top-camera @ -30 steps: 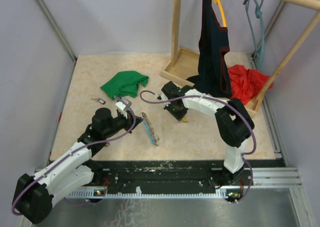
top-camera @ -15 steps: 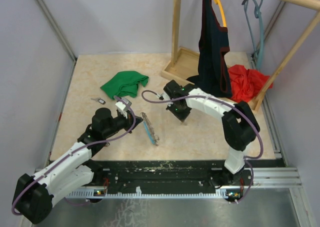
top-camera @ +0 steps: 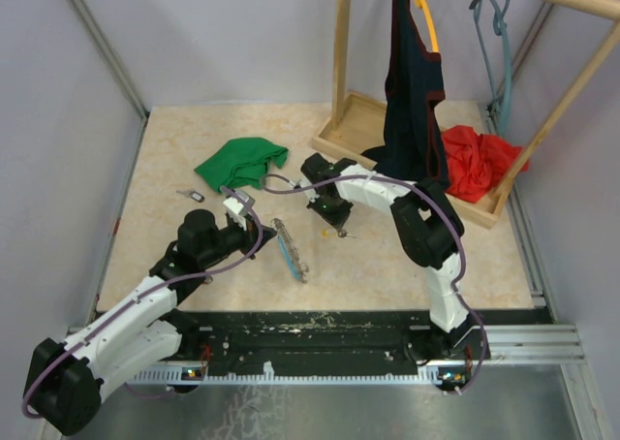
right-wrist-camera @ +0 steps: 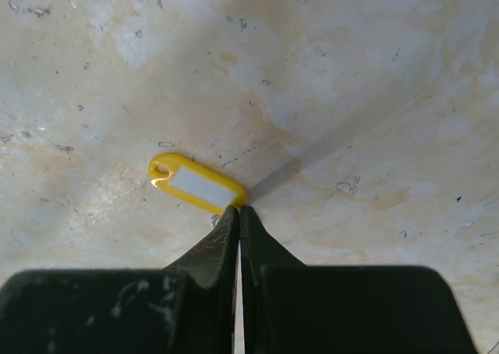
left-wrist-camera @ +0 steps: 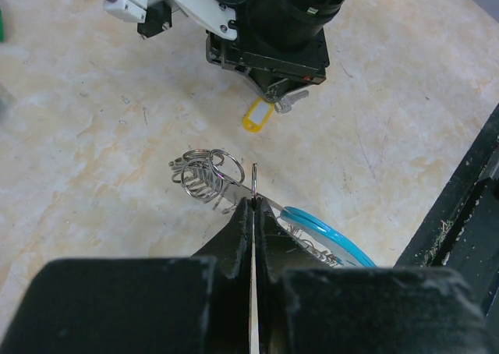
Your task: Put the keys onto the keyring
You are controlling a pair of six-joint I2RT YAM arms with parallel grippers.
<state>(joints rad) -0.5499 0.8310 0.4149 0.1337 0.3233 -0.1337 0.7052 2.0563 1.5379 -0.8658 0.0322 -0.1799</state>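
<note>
Item: keyring [top-camera: 290, 251], a loop of silvery chain held up above the middle of the bench [top-camera: 358, 266], running from mid-bench towards the near edge. At one end is a cluster of small steel rings [left-wrist-camera: 204, 175], and a light blue band [left-wrist-camera: 331, 231] runs along the part nearest the near edge. Left claw [left-wrist-camera: 251, 206]: fingers pressed together, pinching the chain between the ring cluster and the blue band. Item: yellow key [right-wrist-camera: 191, 184], with a yellow plastic head, a pale label and a hole at its free end. It sits to the right of the ring cluster, apart from the keyring. Right claw [right-wrist-camera: 238, 211]: fingers closed, nipping the near end of the yellow head. The metal shank shows only partly under the claw in the right wrist view, and it cannot be told whether the head rests on the bench or hangs just above it. Item: one further small key [top-camera: 192, 195] with a dark head, lying loose towards the left edge, well apart from both claws. Item: green cloth [top-camera: 242, 161], crumpled, between that key and the far edge. Item: wooden rack [top-camera: 341, 62] at the far right corner, carrying a dark garment [top-camera: 412, 91] on a hanger, with a red cloth [top-camera: 480, 164] heaped on its base.
</note>
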